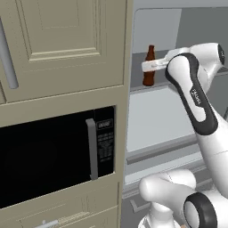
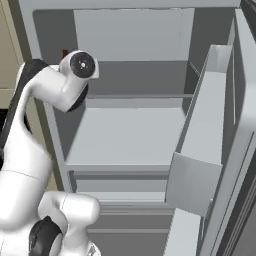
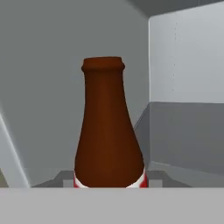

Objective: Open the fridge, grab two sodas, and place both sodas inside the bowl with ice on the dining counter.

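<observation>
Fingers (image 1: 149, 67) grip a brown soda bottle (image 1: 149, 67) standing upright on an upper fridge shelf (image 1: 153, 87).

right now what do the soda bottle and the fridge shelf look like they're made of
The soda bottle looks like dark brown glass: smooth and glossy, with soft vertical shading down its neck, though the render leaves plastic possible. The fridge shelf looks like dark, see-through tinted glass: flat, even colour with no reflections.

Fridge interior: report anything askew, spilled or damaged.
Nothing stands out. The soda stands upright on the fridge shelf, no spill or breakage visible. The door is open, as the task needs.
</observation>
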Available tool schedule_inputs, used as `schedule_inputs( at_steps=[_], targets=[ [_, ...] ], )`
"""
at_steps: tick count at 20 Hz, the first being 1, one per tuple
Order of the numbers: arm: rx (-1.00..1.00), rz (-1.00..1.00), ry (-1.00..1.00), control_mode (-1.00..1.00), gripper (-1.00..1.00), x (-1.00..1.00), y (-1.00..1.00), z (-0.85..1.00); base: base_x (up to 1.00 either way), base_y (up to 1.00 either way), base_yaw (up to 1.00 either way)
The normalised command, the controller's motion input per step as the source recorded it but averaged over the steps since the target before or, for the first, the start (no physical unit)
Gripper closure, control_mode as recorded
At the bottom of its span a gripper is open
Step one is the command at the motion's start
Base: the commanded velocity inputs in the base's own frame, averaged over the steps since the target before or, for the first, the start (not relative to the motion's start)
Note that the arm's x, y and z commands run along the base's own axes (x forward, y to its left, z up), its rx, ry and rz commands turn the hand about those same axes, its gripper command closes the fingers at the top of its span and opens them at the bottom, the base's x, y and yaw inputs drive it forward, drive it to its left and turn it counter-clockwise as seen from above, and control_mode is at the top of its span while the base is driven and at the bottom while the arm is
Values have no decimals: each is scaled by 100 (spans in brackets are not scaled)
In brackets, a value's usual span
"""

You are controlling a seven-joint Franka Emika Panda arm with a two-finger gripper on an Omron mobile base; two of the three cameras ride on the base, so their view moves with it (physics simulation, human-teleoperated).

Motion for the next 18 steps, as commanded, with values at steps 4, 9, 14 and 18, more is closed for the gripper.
schedule_inputs(
  at_steps=[4, 9, 14, 18],
  targets=[
    [0, -8, 0, -100, 100, -100, 24, 0, 0, 0, 0],
    [0, -2, 0, -100, 100, -100, 6, 0, 0, 0, 0],
    [0, 1, 2, -100, 100, -100, -20, 4, 0, 0, 0],
    [0, 1, 3, -100, 100, -95, -4, 0, 0, 0, 0]
  ],
)
